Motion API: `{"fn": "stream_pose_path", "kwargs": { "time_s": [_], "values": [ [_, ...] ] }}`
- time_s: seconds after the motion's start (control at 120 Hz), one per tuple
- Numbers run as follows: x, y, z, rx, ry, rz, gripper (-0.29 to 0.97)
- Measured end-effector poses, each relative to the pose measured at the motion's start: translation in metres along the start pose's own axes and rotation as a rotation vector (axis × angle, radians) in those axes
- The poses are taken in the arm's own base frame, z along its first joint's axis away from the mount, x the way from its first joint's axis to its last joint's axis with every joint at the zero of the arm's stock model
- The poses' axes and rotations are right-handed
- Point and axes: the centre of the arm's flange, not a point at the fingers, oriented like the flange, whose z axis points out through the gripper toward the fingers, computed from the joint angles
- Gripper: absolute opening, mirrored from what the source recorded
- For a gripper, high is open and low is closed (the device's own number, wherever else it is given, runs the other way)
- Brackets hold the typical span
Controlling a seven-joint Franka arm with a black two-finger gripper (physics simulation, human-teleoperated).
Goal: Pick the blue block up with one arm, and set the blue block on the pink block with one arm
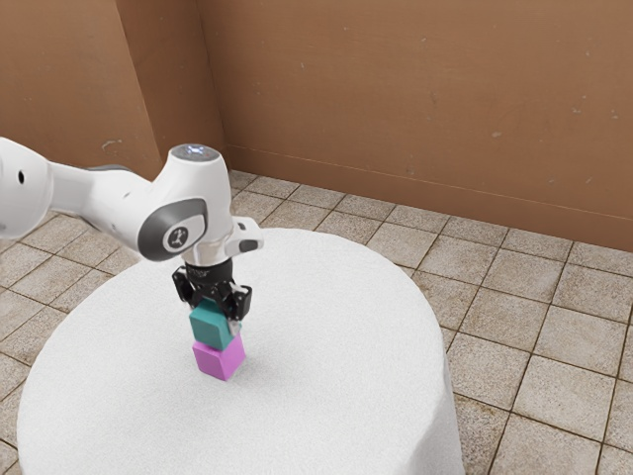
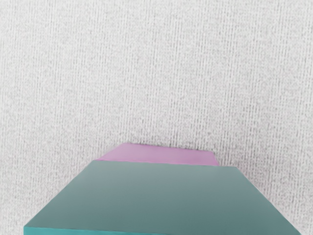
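Observation:
The blue block [image 1: 215,327], teal in colour, sits on top of the pink block [image 1: 220,358] on the round white table [image 1: 336,376], left of the table's middle in the exterior view. My gripper [image 1: 214,313] points straight down over the stack, and its black fingers [image 1: 239,305] hug the blue block's upper sides, shut on it. In the wrist view the blue block [image 2: 161,200] lies just under the hand, and a strip of the pink block [image 2: 161,153] shows beyond its far edge.
The white tablecloth [image 2: 156,68] stretches bare around the stack. A tiled floor [image 1: 514,317] and brown walls [image 1: 415,89] surround the table. The white arm [image 1: 119,203] comes in from the exterior view's left.

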Motion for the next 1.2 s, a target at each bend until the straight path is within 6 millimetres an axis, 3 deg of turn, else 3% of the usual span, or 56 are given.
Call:
{"fn": "stream_pose_path", "kwargs": {
  "time_s": [0.217,1.2],
  "values": [
    [0.005,-0.019,0.008,0.001,-0.018,0.004,0.37],
    [0.001,-0.013,0.005,0.000,-0.034,0.081,0.38]
  ]
}}
